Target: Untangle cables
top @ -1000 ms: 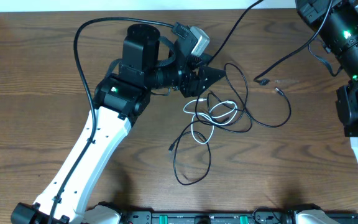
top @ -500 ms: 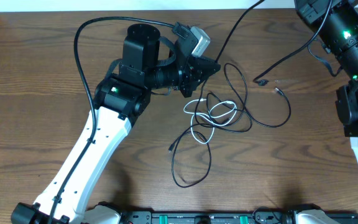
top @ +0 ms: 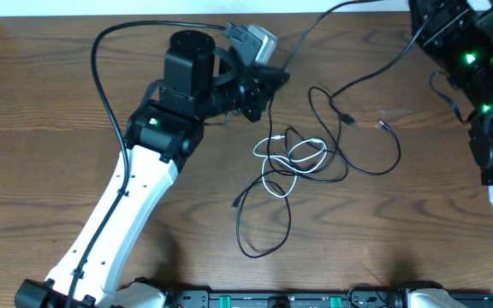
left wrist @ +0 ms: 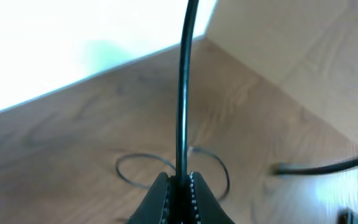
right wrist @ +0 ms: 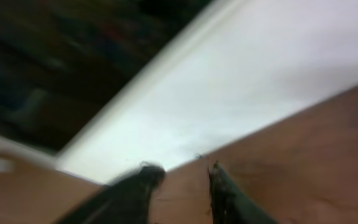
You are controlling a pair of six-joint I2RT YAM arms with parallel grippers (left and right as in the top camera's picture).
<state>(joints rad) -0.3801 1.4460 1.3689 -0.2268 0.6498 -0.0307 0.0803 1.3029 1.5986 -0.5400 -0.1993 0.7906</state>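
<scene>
The cables lie tangled on the brown table (top: 101,111) right of centre. The short white cable (top: 271,181) loops through two black cables (top: 368,169). One black loop (top: 264,244) trails toward the front, with a plug (top: 236,204) at its end. Small plugs (top: 349,118) lie near the right side of the tangle. My left gripper (top: 272,81) hovers just beyond the tangle, shut on a black cable strand (left wrist: 183,93) that runs taut from its jaws (left wrist: 180,182). My right gripper (right wrist: 180,180) is open and empty, near the table's far edge.
A loose black cable crosses the far side of the table between both arms. The right arm (top: 478,77) fills the far right corner. A white wall (right wrist: 241,93) rises behind the table's far edge.
My left gripper has moved toward the far edge and a little left, drawing its black strand out of the tangle. The right arm has lowered its gripper.
</scene>
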